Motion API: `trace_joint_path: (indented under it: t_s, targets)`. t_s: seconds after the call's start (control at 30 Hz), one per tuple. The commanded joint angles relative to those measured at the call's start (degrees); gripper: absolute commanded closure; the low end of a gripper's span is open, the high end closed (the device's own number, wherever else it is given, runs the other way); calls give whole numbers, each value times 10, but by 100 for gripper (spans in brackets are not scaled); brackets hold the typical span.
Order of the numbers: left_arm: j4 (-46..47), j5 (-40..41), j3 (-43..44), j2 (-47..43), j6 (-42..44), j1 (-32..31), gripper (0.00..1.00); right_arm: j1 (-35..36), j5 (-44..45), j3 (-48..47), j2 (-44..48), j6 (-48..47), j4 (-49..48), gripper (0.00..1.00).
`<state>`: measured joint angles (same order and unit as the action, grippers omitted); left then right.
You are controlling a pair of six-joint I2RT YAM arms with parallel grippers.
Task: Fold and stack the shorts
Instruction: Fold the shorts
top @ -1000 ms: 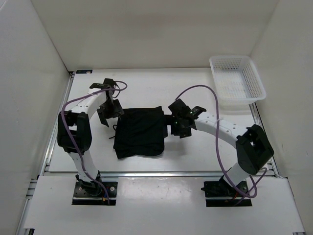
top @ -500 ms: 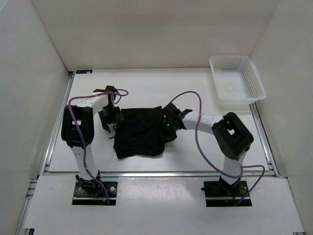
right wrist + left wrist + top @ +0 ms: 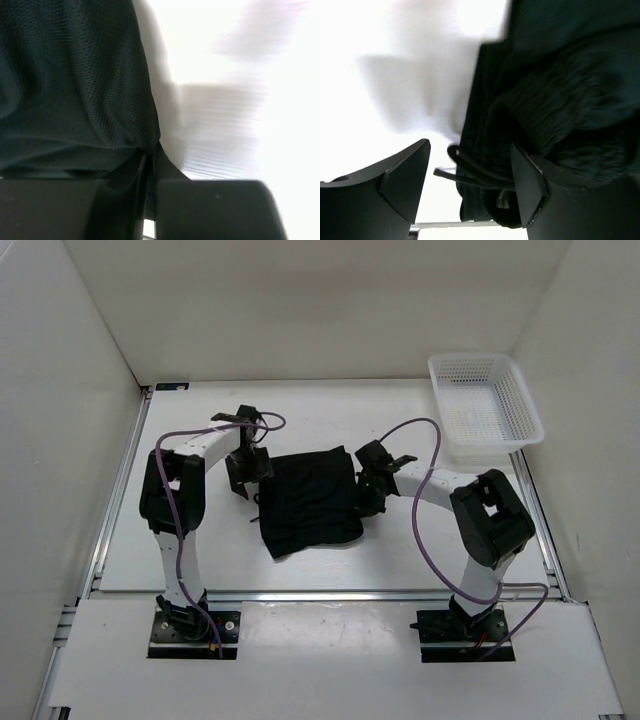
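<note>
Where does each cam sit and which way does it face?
Top external: above and behind the bases, looking down on the table; shows left gripper, right gripper, shorts, basket.
Left wrist: rides that arm, facing the drawstring between open fingers.
Right wrist: faces shut fingers pinching fabric.
Shared: all three show the shorts.

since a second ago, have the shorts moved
Yes. The shorts have slid to the right in the top view, nearer the white basket.

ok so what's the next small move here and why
Probably close the left hand on the left edge of the shorts. It stands open with that bunched edge and the drawstring between its fingers, while the right hand is shut on the opposite edge, so both sides would then be held.
</note>
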<state>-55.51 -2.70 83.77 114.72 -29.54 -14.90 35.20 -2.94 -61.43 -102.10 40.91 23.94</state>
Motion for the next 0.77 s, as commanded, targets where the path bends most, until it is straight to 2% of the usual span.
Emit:
trace_joint_path:
  t_s: [0.0,0.03,0.07,0.1,0.13,0.23,0.3,0.4,0.53,0.57,0.6,0.73]
  targets:
    - [11,-27,52,13,-4,-23,23,-11,75,-17,22,-28,45,85]
    - [-8,-27,78,13,-4,-23,23,-11,85,-25,22,-37,64,69]
    - [-17,-21,91,18,-4,-23,22,-11,85,-33,31,-37,72,25]
    - [-26,-10,103,18,-4,-23,20,-11,92,-46,40,-44,81,9]
    - [-36,1,126,8,-4,-23,20,-11,111,-51,51,-44,99,1]
    - [-77,43,164,-33,1,-23,17,-11,156,-51,148,-57,123,0]
    - [-99,59,170,-63,7,-16,8,-11,216,-51,194,-62,139,0]
    - [-114,89,176,-133,19,-5,8,-27,299,-51,272,-67,184,0]
    - [-109,118,117,-276,19,27,8,-50,369,-51,360,-61,246,0]
    - [-109,128,86,-301,19,27,4,-55,395,-51,373,-61,266,0]
    - [-109,152,69,-326,13,34,1,-55,403,-46,398,-61,271,0]
    - [-115,174,-24,-459,5,58,1,-55,398,-13,435,-61,276,2]
